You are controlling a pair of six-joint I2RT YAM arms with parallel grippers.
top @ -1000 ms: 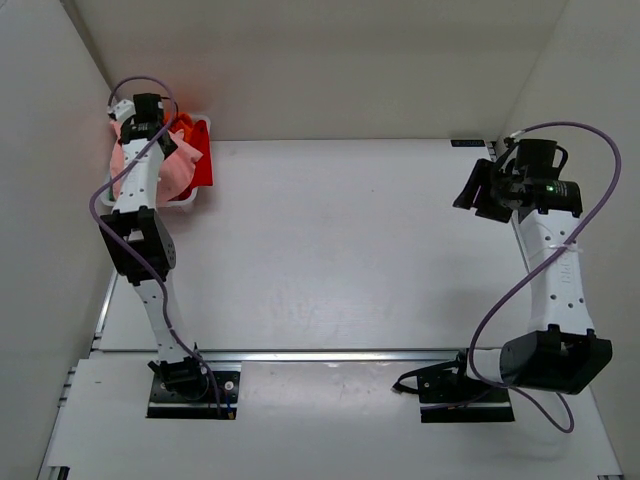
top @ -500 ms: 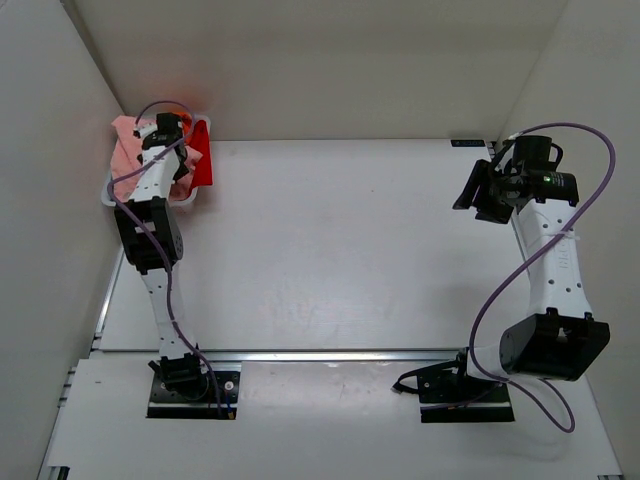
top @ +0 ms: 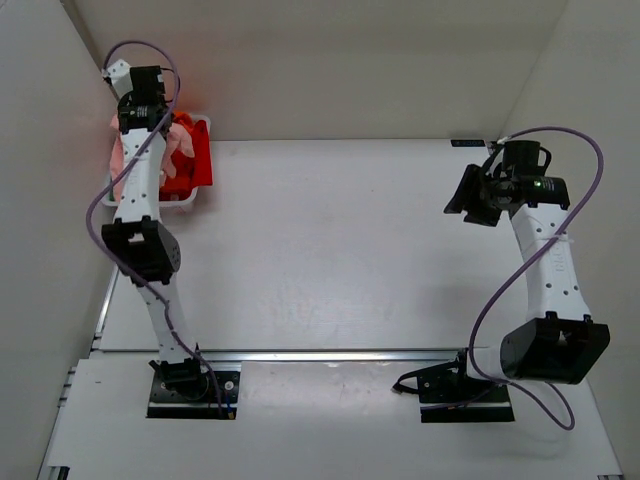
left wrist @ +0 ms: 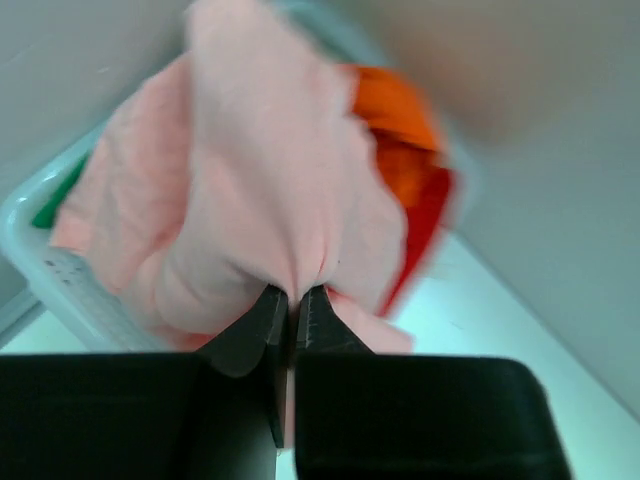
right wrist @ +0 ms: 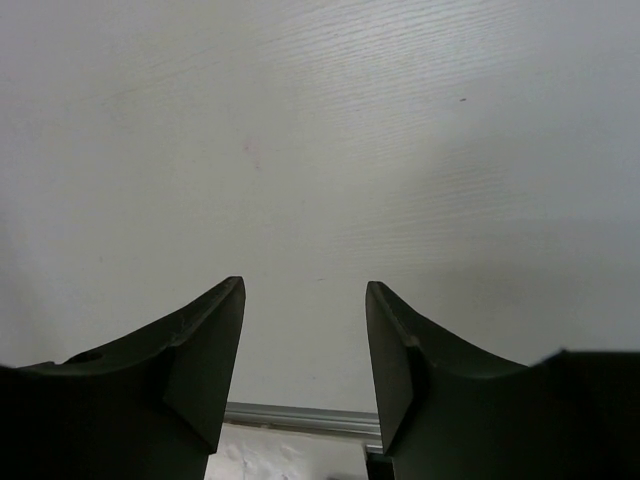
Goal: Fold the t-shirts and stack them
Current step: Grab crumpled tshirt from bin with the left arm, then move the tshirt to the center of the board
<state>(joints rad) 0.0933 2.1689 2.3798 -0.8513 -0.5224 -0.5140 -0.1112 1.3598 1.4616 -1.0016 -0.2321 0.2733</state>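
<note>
Pinching a bunched fold of the crumpled salmon-pink t-shirt (left wrist: 255, 190), the left claw (left wrist: 291, 300) holds it over the white tray (left wrist: 60, 270) at the tabletop's (top: 330, 240) far-left corner; the right claw (right wrist: 303, 300) hangs spread.

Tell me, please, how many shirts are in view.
4: pink shirt pinched in the left claw over the tray; orange shirt and red shirt in the tray beside it; green shirt, a sliver at the rim. Others may be hidden.

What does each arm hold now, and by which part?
Left jaws pinch the pink shirt by a bunched fold; which part is unclear. Right jaws are open and hold nothing.
</note>
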